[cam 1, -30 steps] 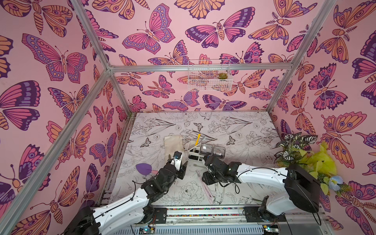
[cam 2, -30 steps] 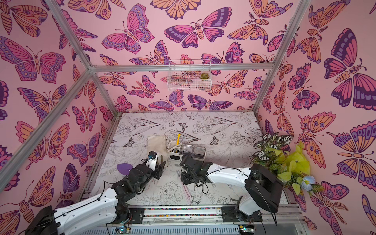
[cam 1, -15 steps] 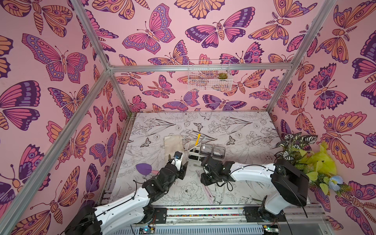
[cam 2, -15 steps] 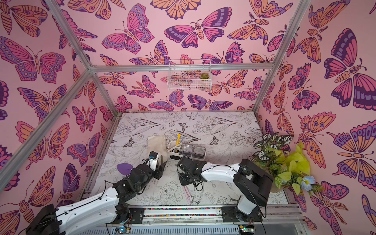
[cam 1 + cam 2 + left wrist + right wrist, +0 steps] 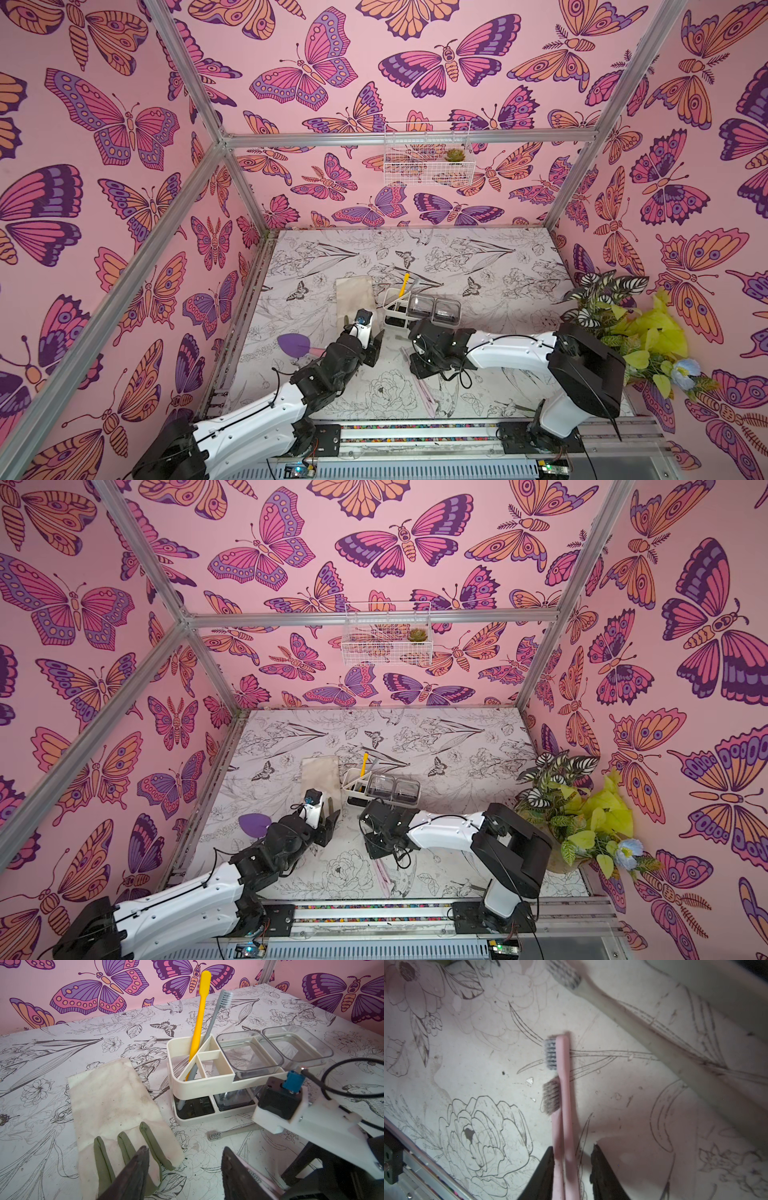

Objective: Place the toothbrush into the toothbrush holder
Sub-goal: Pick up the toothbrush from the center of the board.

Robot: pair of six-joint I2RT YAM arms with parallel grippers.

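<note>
Starting at the left, the left jaws stand apart and empty near the finger end of the glove (image 5: 112, 1095). Next comes the toothbrush holder (image 5: 203, 1082), already carrying a yellow brush (image 5: 199, 1012) and a grey brush (image 5: 212, 1022). A beige brush (image 5: 228, 1132) lies on the bench (image 5: 41, 1064) just in front of it. The right jaws have narrowed over the last second. They now straddle the handles of a pink toothbrush (image 5: 564, 1084) and a second pink brush (image 5: 555, 1126) touching it, with a gap still visible. The pickup appears under way, and clamping both handles together is the risk.
</note>
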